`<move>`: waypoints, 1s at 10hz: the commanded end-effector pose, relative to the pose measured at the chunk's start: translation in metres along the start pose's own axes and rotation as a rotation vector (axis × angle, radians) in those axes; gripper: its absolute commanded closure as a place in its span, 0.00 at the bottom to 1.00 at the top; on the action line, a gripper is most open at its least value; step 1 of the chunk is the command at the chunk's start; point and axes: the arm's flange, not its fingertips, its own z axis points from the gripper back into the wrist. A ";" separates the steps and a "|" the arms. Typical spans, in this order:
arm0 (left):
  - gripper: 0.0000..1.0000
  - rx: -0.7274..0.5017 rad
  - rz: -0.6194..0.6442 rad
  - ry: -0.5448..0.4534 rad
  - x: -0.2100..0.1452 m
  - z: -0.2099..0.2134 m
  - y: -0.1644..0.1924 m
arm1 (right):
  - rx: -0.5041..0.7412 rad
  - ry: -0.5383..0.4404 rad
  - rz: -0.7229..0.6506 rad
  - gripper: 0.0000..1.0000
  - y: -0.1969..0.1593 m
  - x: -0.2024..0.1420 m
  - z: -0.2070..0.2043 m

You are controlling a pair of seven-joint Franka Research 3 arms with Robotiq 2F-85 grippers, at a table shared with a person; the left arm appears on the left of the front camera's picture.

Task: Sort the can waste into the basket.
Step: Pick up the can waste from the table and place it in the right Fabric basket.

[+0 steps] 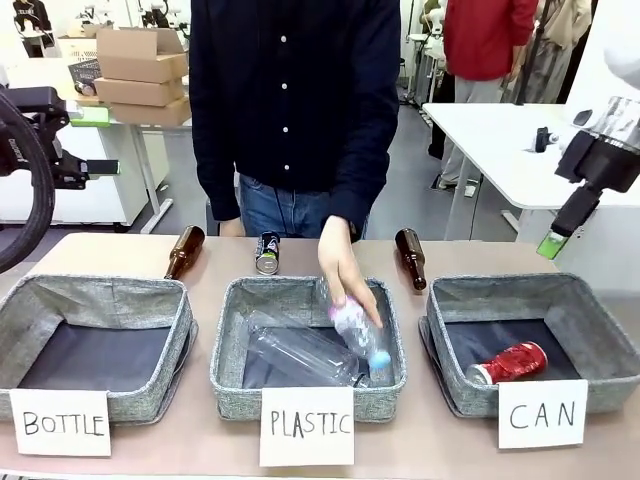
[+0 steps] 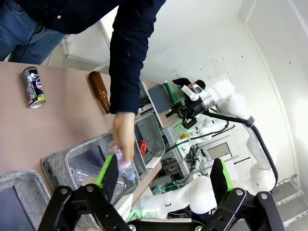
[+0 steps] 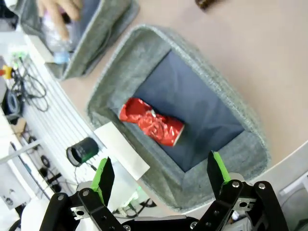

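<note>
A crumpled red can [image 1: 510, 362] [image 3: 151, 122] lies inside the grey basket lettered CAN [image 1: 600, 325] [image 3: 216, 82] at the right. On the table behind the middle basket stands the dark can [image 1: 267, 253] [image 2: 34, 86]. High above the CAN basket's far right corner hangs my right gripper [image 1: 558, 236] [image 3: 161, 173], open and holding nothing, looking straight down on the red can. At the far left my left gripper [image 2: 163, 175] is raised off the table, open and holding nothing.
A person's hand [image 1: 343, 275] [image 2: 124, 137] lowers a clear plastic bottle [image 1: 362, 335] into the PLASTIC basket [image 1: 228, 340], where another clear bottle [image 1: 300, 355] lies. Two brown glass bottles [image 1: 185, 251] [image 1: 411, 258] lie on the table. The BOTTLE basket [image 1: 60, 295] stands left.
</note>
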 end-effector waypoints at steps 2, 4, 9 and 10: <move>0.00 -0.024 -0.018 -0.018 0.000 -0.002 0.000 | 0.418 -0.401 0.026 0.00 -0.002 -0.012 0.030; 0.00 -0.024 -0.018 -0.018 0.000 -0.002 0.000 | 0.814 -0.711 -0.293 0.00 -0.008 -0.024 0.054; 0.00 -0.024 -0.018 -0.018 0.000 -0.002 0.000 | 0.570 -0.457 -0.093 0.00 -0.002 -0.033 0.054; 0.00 -0.024 -0.018 -0.018 0.000 -0.002 0.000 | 0.570 -0.457 -0.093 0.00 -0.002 -0.033 0.054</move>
